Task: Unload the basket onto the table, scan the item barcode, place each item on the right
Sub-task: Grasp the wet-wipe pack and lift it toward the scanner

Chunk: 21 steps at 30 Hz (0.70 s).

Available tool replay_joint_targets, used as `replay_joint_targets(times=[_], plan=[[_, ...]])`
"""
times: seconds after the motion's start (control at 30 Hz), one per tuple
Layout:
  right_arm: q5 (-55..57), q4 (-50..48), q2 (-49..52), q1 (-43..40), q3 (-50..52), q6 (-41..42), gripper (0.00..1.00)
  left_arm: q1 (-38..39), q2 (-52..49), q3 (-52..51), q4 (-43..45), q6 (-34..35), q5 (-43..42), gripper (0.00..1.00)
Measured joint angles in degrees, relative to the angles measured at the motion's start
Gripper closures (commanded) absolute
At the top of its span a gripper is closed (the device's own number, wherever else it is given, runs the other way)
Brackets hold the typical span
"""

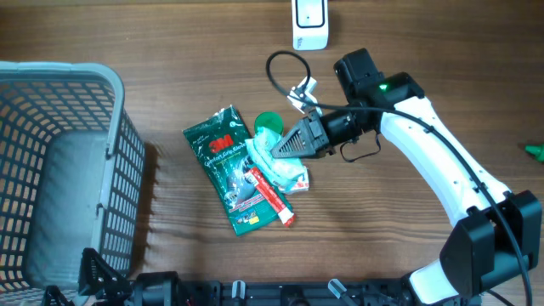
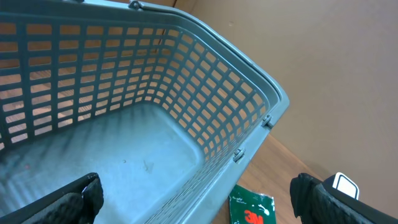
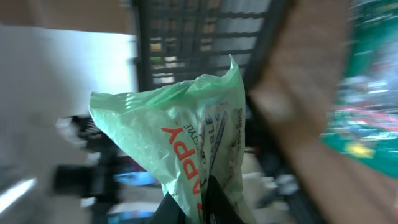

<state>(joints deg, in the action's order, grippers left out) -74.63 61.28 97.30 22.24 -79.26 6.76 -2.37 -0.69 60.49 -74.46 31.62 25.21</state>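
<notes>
Item: the pale green bag (image 1: 287, 172) with red lettering lies on the robot's side of the white device (image 1: 310, 25) and well apart from it.
Right gripper (image 1: 280, 151): fingers pinched together on one edge of the bag, which fills the wrist view.
Left gripper (image 2: 199, 208): fingers (image 2: 78, 199) spread wide and holding nothing, above the grey basket (image 1: 115, 110), far left of the white device.
Neighbours: the 3M packet (image 1: 225, 166), the red tube (image 1: 270, 197) and a green cap (image 1: 269, 123) crowd the bag, all on the robot's side of the white device.
Step in hand: probably lifting the bag clear so it can go to the white device, likely the scanner.
Doing it well: raise it straight up first so the thin film does not drag the tube. Then let the bag hang flat and turn the printed face toward the white device.
Doubt: the right wrist view is smeared, so I cannot tell where the barcode sits or whether the bag has left the table.
</notes>
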Motion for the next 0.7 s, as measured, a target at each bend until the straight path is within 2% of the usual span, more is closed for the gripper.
replay_joint_targets(times=[0.13,0.27,0.37,0.7], plan=[[-5.97,-3.02,0.0,0.0,0.02,10.1,0.96,0.0,0.0,0.0,0.0,0.0,0.0,0.0],[-7.93,-9.68,0.0,0.0,0.02,24.17,0.96,0.0,0.0,0.0,0.0,0.0,0.0,0.0],[-8.59,-14.03,0.0,0.0,0.02,30.4,0.96,0.0,0.0,0.0,0.0,0.0,-0.02,0.0],[-9.84,-14.84,0.0,0.0,0.02,35.04,0.96,0.0,0.0,0.0,0.0,0.0,0.0,0.0]])
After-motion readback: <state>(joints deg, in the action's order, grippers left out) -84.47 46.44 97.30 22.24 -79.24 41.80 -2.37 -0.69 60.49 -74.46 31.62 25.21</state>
